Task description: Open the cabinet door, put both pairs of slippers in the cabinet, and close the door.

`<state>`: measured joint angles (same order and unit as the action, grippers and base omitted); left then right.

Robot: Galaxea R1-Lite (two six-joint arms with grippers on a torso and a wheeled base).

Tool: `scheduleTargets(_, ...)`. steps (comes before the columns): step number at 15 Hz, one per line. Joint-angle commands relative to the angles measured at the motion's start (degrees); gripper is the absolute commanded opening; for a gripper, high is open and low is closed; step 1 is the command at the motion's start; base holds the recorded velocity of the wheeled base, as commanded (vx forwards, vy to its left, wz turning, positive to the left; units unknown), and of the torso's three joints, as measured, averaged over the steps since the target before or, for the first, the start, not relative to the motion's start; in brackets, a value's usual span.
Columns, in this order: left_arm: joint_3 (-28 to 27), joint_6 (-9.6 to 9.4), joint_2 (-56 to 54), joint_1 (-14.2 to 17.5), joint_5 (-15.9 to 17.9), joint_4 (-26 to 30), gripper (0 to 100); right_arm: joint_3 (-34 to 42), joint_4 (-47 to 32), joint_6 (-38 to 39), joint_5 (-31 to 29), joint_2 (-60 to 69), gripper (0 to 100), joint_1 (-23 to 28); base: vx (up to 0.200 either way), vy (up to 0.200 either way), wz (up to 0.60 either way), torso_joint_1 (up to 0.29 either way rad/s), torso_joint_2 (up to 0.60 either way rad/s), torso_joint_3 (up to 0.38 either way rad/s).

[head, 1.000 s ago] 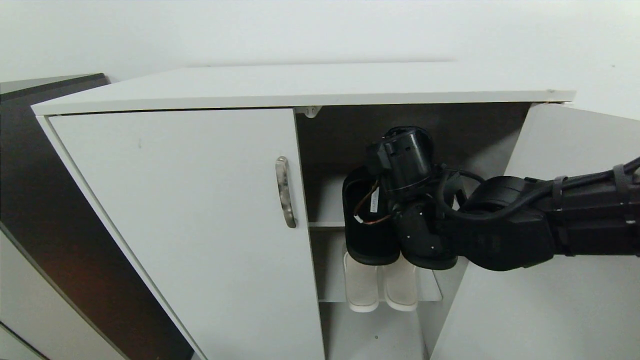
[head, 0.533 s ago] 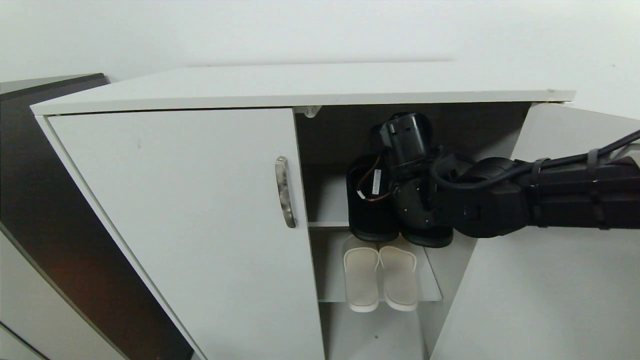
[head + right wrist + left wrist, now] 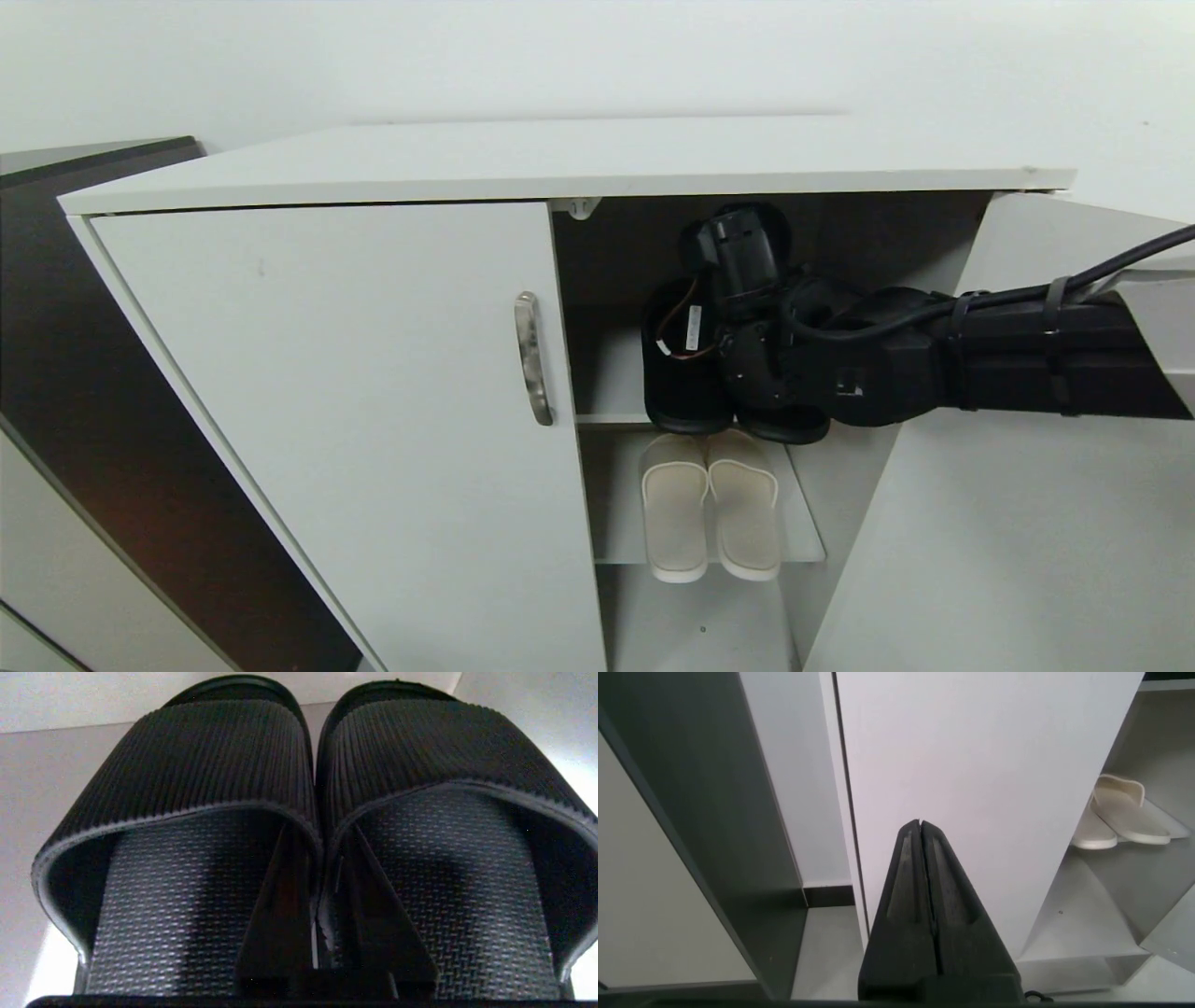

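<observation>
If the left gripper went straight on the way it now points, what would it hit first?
Most likely the closed left cabinet door: the shut left gripper points at its white face, though the gap between them is hard to judge.

- No text, number or sign can be read anywhere on the cabinet [image 3: 317, 373], neither on its doors nor on its shelves.
- A small white tag [image 3: 693, 328] sits on the wiring at the wrist of the right arm [image 3: 934, 373], just in front of the black slippers [image 3: 681, 392] (its print is too small to make out).
</observation>
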<state>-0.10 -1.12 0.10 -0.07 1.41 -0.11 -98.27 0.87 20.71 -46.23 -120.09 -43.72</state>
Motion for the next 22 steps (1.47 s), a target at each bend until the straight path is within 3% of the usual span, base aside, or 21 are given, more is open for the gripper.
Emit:
scheduleTargets(1,0.0,-0.02,0.0,0.0,0.0,-0.1,0,-0.2,0.0,0.0,0.0,-0.4,0,-0.1,0.000,0.000,0.00,0.000,0.00,0.000)
scheduleTargets(22,0.0,0.07,0.0,0.0,-0.2,0.0,0,1.8,0.0,0.3,-0.2,-2.0,0,0.0,0.000,0.000,0.00,0.000,0.00,0.000)
